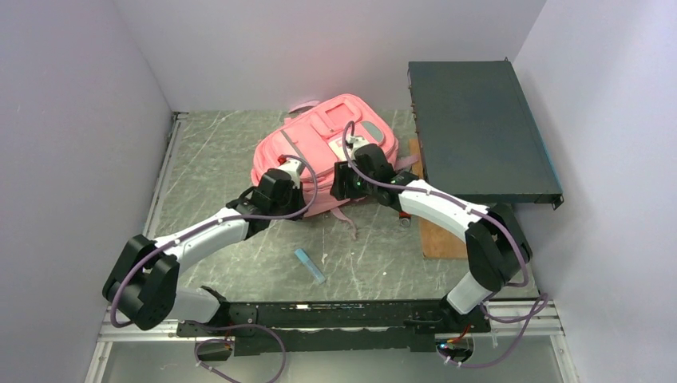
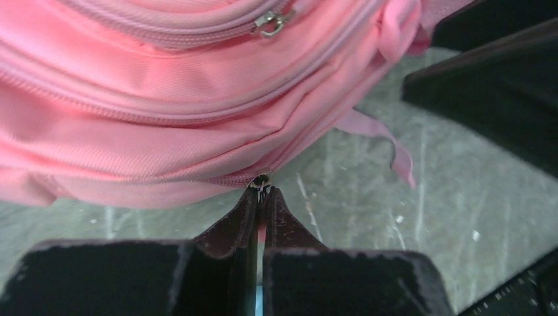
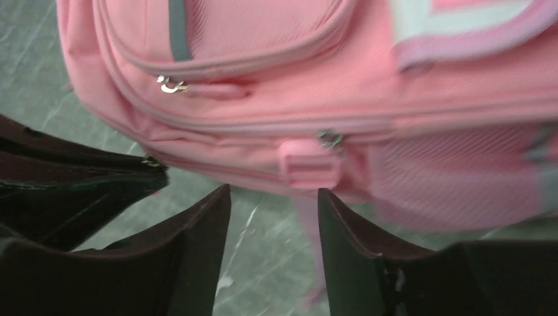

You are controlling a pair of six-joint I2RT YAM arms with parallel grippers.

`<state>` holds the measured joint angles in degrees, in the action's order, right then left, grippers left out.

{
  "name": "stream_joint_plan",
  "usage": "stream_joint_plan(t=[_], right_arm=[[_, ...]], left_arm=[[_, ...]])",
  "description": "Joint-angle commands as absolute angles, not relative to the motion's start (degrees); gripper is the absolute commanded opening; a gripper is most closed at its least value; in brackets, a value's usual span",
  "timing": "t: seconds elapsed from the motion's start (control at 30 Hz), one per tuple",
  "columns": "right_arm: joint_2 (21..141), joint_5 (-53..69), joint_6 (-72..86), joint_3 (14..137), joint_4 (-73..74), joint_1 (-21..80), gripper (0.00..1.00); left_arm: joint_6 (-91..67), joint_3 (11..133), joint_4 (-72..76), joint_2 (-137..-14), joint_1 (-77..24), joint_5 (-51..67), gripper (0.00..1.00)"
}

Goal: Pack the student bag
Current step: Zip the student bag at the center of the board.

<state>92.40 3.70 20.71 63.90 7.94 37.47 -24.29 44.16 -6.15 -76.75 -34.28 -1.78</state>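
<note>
- Bag (image 1: 319,148) lies at the bench's (image 1: 231,159) far middle, beside a black case (image 1: 479,136) on the right edge.
- Left wrist view shows the left gripper (image 2: 262,197) pinched shut on a zip pull (image 2: 261,180).
- Right wrist view: right gripper (image 3: 273,194) half open, empty, at the bag's near side.
- The top view shows a blue strip (image 1: 310,266) toward the front edge.

Matt woven-cloth student bag (image 1: 335,136), shiny metal zip pull (image 2: 261,179), dull stone-look table (image 1: 231,159).
</note>
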Motion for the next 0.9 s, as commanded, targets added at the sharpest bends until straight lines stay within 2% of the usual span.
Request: stream_joint_plan(t=[0.0, 0.07, 0.23, 0.3, 0.43, 0.53, 0.6, 0.73, 0.87], right_arm=[[89.7, 7.95, 31.44, 62.64, 11.69, 38.42, 0.56], [91.03, 6.55, 33.89, 61.65, 10.12, 38.64, 0.57], [94.27, -9.59, 37.7, 59.41, 6.16, 37.91, 0.55], [96.55, -14.79, 37.89, 60.13, 5.84, 37.25, 0.5], [102.19, -23.48, 35.96, 62.91, 5.52, 36.26, 0.46], [105.99, -27.93, 33.38, 66.41, 6.88, 34.9, 0.45], [107.72, -28.93, 30.96, 68.53, 7.0, 33.59, 0.45], [107.93, -28.21, 23.14, 71.84, 5.3, 32.52, 0.44], [104.32, -19.1, 18.39, 76.38, 13.42, 33.17, 0.54]], left_arm=[[-24.69, 46.52, -2.07, -74.02, -35.57, 11.98, 0.0], [-24.77, 45.77, -1.62, -72.95, -35.8, 14.11, 0.0], [-24.77, 44.59, -5.29, -72.68, -37.08, 12.78, 0.0], [-26.03, 45.57, -11.0, -73.62, -37.16, 5.53, 0.0], [-28.53, 49.68, -25.28, -78.14, -37.43, -19.19, 0.0], [-27.61, 51.76, -30.23, -81.62, -37.45, -27.86, 0.0], [-24.64, 50.27, -26.23, -80.96, -37.53, -25.13, 0.0], [-19.29, 44.19, -11.74, -75.25, -37.52, -5.58, 0.0], [-22.54, 44.77, -5.13, -74.36, -37.53, 9.84, 0.0]])
